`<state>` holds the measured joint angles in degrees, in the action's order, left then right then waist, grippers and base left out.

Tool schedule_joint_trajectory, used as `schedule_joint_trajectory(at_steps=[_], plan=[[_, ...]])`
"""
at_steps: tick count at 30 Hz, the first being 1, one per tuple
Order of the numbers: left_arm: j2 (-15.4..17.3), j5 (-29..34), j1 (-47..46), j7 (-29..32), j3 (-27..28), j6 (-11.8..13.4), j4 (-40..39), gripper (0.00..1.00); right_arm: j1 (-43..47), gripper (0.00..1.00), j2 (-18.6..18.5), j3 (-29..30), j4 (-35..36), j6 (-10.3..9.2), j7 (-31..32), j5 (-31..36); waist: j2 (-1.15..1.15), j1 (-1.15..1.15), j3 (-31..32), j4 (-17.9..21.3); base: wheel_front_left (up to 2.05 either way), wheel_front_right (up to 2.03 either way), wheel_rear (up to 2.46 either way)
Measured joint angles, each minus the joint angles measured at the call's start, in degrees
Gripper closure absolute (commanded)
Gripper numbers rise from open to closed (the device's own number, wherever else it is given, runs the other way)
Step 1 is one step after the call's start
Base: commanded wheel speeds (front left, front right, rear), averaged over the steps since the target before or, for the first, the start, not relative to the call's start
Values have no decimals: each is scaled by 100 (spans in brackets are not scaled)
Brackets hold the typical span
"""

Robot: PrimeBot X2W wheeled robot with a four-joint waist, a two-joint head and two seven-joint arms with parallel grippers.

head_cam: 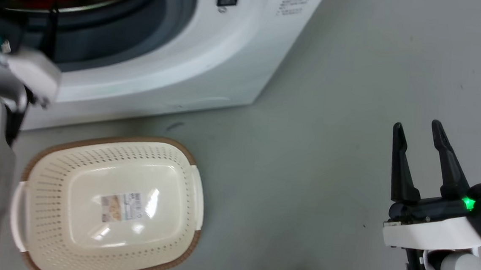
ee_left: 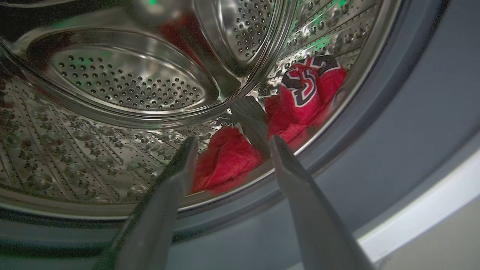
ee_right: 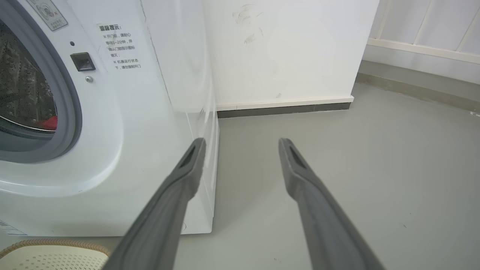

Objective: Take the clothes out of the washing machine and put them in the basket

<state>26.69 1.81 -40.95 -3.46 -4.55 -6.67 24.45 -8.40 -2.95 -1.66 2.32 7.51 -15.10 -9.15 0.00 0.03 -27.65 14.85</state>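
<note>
Two red garments (ee_left: 225, 159) lie low in the washing machine's (head_cam: 228, 66) drum (ee_left: 112, 86). The left gripper (ee_left: 233, 140) points into the machine's opening toward them, jaws spread. The right gripper (head_cam: 416, 126) hovers over the floor (head_cam: 305, 177) beside the machine, fingers pointing up and apart. The basket (head_cam: 52, 168) sits just in front of the machine.

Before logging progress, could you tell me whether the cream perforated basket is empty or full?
Empty: the cream perforated plastic basket shows a bare bottom with its label sticker, no fabric inside.
</note>
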Motion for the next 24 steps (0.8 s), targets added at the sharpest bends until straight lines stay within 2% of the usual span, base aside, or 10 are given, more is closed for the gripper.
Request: schedule_joint_trajectory(at_steps=[6, 9, 15, 18, 24], plan=[[586, 9, -1682, 1536, -515, -68, 504, 0, -125, 0, -3, -91, 236, 0, 0, -307, 0, -1, -620, 343, 0, 0, 0], [794, -218, -2453, 2237, -977, -74, 826, 0, -159, 0, -3, -151, 391, 0, 0, -354, 0, -1, -923, 496, 0, 0, 0], [1247, -754, -3746, 3574, -1530, -81, 1512, 0, -211, 0, 1, -313, 555, 1, 0, -303, 0, -1, -1425, 766, 0, 0, 0], [1325, -991, -4183, 4110, -1723, -82, 1751, 0, -212, 0, -1, -367, 634, 0, 0, -366, 0, -1, -1622, 890, 0, 0, 0], [1695, -1213, -4641, 4751, -1913, -81, 2086, 0, -241, 0, 0, -558, 686, 0, 0, -441, 0, -1, -1923, 1110, 0, 0, 0]])
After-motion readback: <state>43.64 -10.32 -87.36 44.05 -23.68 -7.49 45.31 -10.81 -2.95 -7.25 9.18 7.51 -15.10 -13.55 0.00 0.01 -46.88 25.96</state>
